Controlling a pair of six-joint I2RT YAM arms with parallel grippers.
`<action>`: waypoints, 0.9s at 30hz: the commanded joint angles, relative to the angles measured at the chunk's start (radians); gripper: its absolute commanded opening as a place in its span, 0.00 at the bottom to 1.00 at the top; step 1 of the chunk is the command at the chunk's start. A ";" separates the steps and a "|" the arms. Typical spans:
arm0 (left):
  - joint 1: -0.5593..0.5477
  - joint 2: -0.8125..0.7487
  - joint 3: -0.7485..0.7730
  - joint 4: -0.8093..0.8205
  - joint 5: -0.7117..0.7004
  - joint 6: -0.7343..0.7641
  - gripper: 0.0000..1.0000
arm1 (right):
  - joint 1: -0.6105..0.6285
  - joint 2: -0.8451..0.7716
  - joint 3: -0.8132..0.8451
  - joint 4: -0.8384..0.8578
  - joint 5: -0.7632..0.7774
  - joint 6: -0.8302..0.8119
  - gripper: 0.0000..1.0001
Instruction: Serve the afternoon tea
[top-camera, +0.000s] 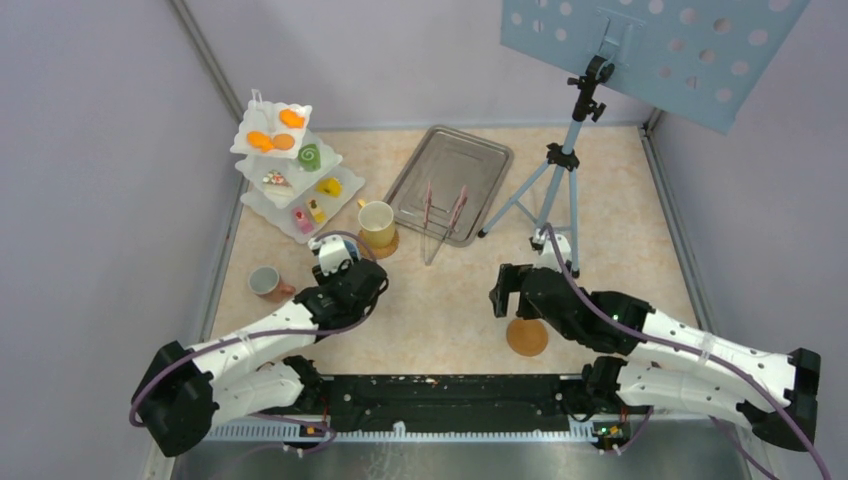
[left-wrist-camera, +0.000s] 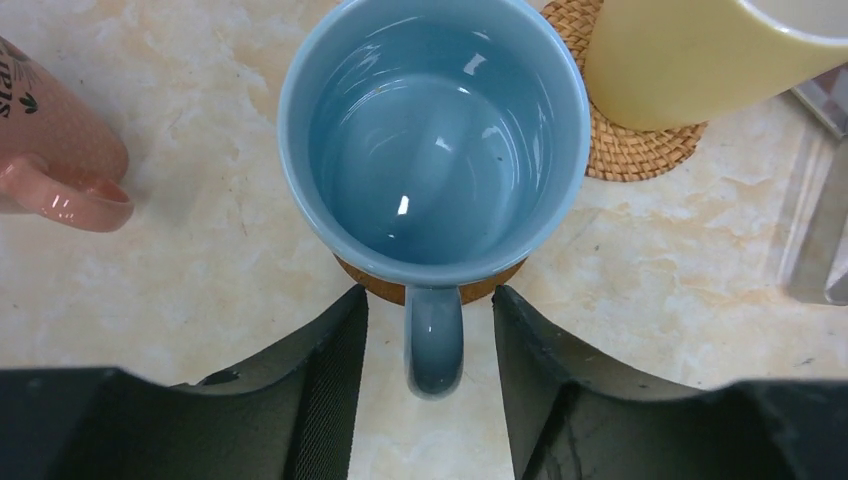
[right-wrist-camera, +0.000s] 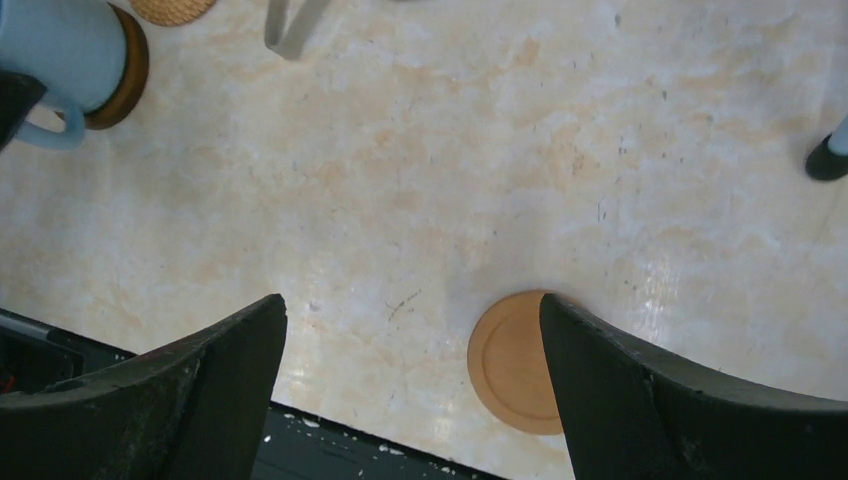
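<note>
The left gripper (left-wrist-camera: 428, 296) sits low over the marbled tabletop (top-camera: 450, 300) with its fingers apart, one on either side of the handle of a blue mug (left-wrist-camera: 433, 140). A strip of table shows between the handle and each finger, so it is clamped on nothing. The blue mug stands upright and empty on a brown round coaster (left-wrist-camera: 378, 286), whose edge peeks out beneath it.

Just beside it, on the far right from the wrist view, a yellow mug (left-wrist-camera: 690, 60) rests on a woven coaster (left-wrist-camera: 625, 150). A pink mug (left-wrist-camera: 50, 150) lies off to the other side, apart from both, directly on the table.

The right gripper (right-wrist-camera: 410, 305) hangs above bare tabletop with its fingers spread wide and nothing between them. A second brown coaster (right-wrist-camera: 515, 360) lies flat near the table's front edge, partly tucked behind one of those fingers in the wrist view.

At the far left corner stands the white three-tier stand (top-camera: 250, 200). It carries orange biscuits (top-camera: 270, 140) on top, a green swirl roll (top-camera: 309, 156) below them, and a yellow wedge (top-camera: 328, 186) and a pink slice (top-camera: 303, 220) lower down.

Further back in the middle lies a metal tray (top-camera: 470, 150) with pink tongs (top-camera: 443, 215) across its near rim. To its right a tripod (top-camera: 560, 170) holds up a blue perforated board (top-camera: 650, 50).
</note>
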 joint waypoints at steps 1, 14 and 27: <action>0.000 -0.062 0.039 -0.040 0.016 -0.031 0.60 | -0.006 0.061 -0.011 -0.169 -0.046 0.277 0.95; 0.002 -0.258 0.183 -0.091 0.159 0.135 0.99 | -0.006 0.186 -0.253 0.121 -0.167 0.472 0.87; 0.002 -0.516 0.320 -0.163 0.105 0.385 0.99 | -0.006 0.674 -0.159 0.834 -0.147 0.376 0.86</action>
